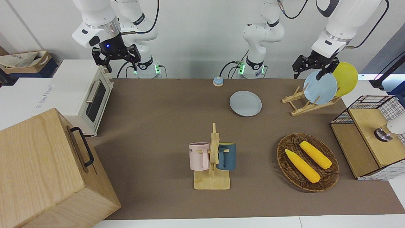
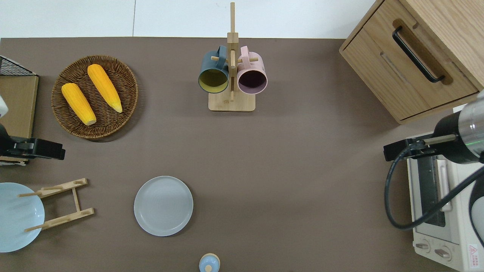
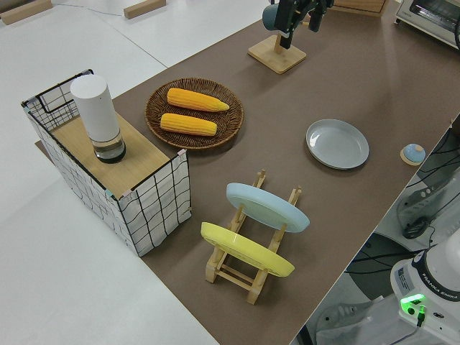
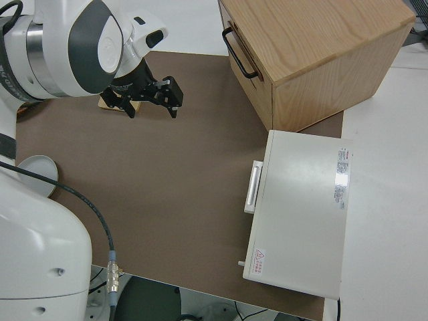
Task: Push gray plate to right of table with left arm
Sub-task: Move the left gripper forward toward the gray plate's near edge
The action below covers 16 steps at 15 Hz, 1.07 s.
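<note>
Gray plate [image 2: 163, 206] flat on table [image 2: 302, 170].

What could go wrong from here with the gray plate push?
The left hand hangs close to the rack holding the light-blue plate; swinging toward the gray plate, it might clip them. The plate's rim is low, so the hand could ride over it. A skewed push might hit the small bell.

Three plates [image 1: 245, 103], two mugs [image 1: 199, 155], two corn cobs [image 1: 302, 165], one basket [image 1: 329, 178], two robot arms [image 1: 341, 19].
</note>
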Tool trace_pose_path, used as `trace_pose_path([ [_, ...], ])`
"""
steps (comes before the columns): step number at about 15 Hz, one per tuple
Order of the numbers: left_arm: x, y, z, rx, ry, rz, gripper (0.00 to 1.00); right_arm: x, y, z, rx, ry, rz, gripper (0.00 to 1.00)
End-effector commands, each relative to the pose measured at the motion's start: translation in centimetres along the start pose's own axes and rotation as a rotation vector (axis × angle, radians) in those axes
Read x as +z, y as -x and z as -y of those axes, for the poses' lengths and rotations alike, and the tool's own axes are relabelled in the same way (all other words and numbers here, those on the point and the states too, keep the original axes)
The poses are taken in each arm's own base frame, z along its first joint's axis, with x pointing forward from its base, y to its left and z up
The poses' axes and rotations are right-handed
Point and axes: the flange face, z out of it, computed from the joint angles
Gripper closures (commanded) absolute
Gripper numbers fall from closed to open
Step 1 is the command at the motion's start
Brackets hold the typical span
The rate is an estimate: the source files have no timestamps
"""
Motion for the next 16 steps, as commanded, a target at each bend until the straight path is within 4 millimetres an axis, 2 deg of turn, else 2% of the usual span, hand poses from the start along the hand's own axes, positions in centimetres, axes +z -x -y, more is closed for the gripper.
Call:
trace_pose_path([
  [1,0.7,0.4,-0.4,0.006,0.002,0.034,0.01,-0.3,0.4,-0.2,0.003,-0.008,0.004,0.017],
  [5,2.8,1.6,-0.5,0.000,0.027,0.050,0.01,-0.3,0.4,-0.2,0.001,-0.007,0.005,0.017],
  [9,7.3,5.0,-1.0,-0.009,0.035,-0.020,0.01,-0.3,0.4,-0.2,0.001,-0.007,0.005,0.017],
  [11,9.7,6.3,-2.1,-0.034,0.034,-0.054,0.01,-0.3,0.4,-0.2,0.003,-0.007,0.004,0.017],
  [14,12.8,7.0,-4.1,-0.079,0.021,-0.058,0.01,-0.3,0.4,-0.2,0.004,-0.008,0.005,0.017],
  [16,15.0,7.2,-4.4,-0.082,0.019,-0.056,0.01,-0.3,0.4,-0.2,0.001,-0.007,0.005,0.017],
])
